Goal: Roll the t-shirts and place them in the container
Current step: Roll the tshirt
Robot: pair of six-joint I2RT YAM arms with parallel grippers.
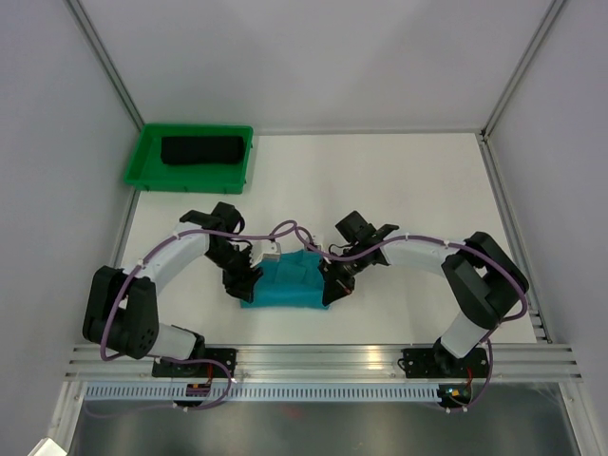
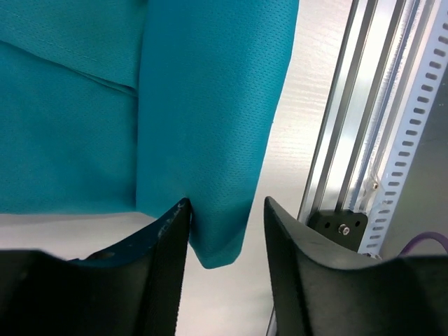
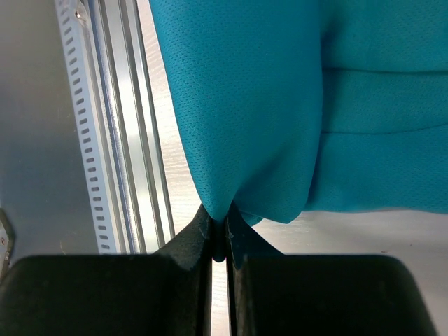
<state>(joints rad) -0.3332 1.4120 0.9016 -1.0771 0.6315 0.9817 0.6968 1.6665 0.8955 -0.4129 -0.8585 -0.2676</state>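
On a white flat surface (image 1: 399, 180), a folded teal-turquoise cloth t-shirt (image 1: 285, 285) is laid near the front edge, centre; a green plastic tray (image 1: 185, 179) is set at the far-left corner, well apart.

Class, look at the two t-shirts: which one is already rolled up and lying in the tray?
The black t-shirt, a dark roll inside the green tray at the far left. The teal t-shirt lies folded on the table, outside the tray.
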